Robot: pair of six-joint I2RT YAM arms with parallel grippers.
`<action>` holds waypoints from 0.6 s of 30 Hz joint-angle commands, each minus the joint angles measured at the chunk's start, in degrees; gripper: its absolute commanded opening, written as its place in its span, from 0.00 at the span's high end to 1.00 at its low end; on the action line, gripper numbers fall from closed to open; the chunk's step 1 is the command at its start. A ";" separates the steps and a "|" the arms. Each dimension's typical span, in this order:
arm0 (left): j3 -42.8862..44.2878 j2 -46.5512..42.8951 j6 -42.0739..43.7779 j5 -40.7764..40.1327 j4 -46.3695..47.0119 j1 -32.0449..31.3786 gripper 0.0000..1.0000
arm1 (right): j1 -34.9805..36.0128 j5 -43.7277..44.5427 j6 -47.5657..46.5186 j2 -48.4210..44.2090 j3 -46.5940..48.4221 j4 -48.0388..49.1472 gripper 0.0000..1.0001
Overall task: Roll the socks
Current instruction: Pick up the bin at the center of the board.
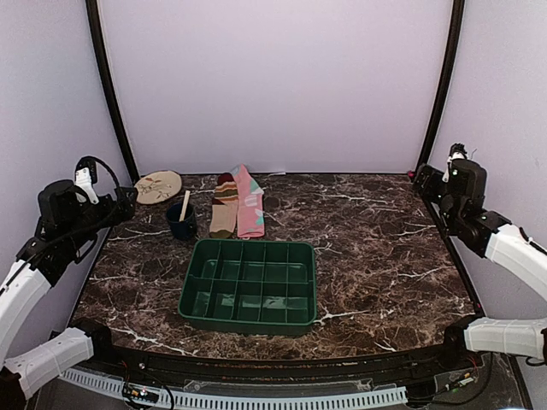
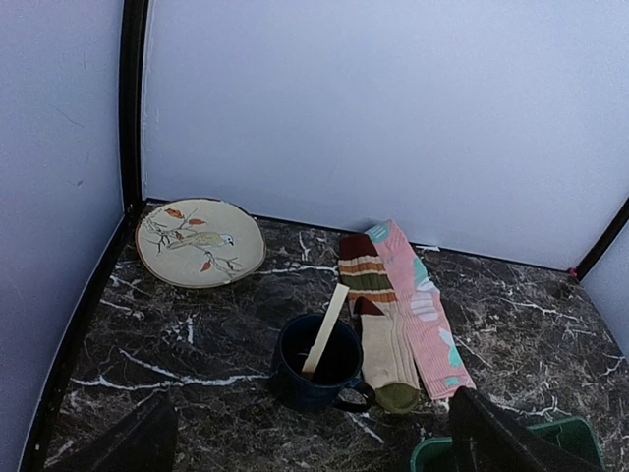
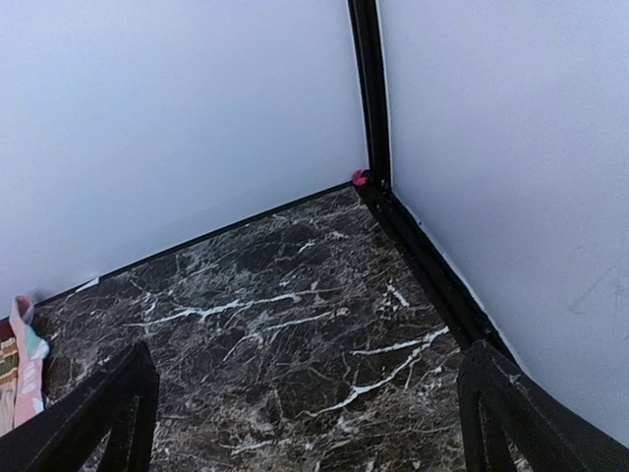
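Our dark marble worktop [image 1: 385,248] carries a green plastic tray [image 1: 249,244] of little boxes, all holding nothing. Our left pincer [image 1: 126,199] and right pincer [image 3: 307,349] hang wide open, gripping nothing. The pink sock [image 2: 418,310] and the tan striped sock [image 2: 378,324] lie flat, side by side, touching, near the back wall. We have rolled nothing yet. A small dark blue mug [image 2: 295,391] beside them holds a wooden stick [image 2: 325,329].

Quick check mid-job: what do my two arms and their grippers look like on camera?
Left arm and right arm: white link shells, black joints and wrist housings. A black cable loops above the left gripper. Right gripper fingers: plain black, tapered.
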 commanded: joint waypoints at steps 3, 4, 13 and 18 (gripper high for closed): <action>7.75 2.03 -0.38 -3.07 -11.59 -2.43 0.01 | -3.86 -13.97 -6.81 1.03 -6.25 25.31 0.06; 8.85 2.78 -0.18 -3.35 -12.77 -2.70 0.01 | -3.98 -16.47 -5.59 2.98 -5.37 25.74 0.09; 11.64 7.40 -0.17 -3.70 -19.43 -4.71 0.01 | 7.22 -14.67 -2.67 15.51 7.20 2.49 0.20; 8.99 9.64 -0.53 -0.57 -19.73 -5.58 0.01 | 18.05 -8.45 4.97 19.77 11.77 -11.46 0.24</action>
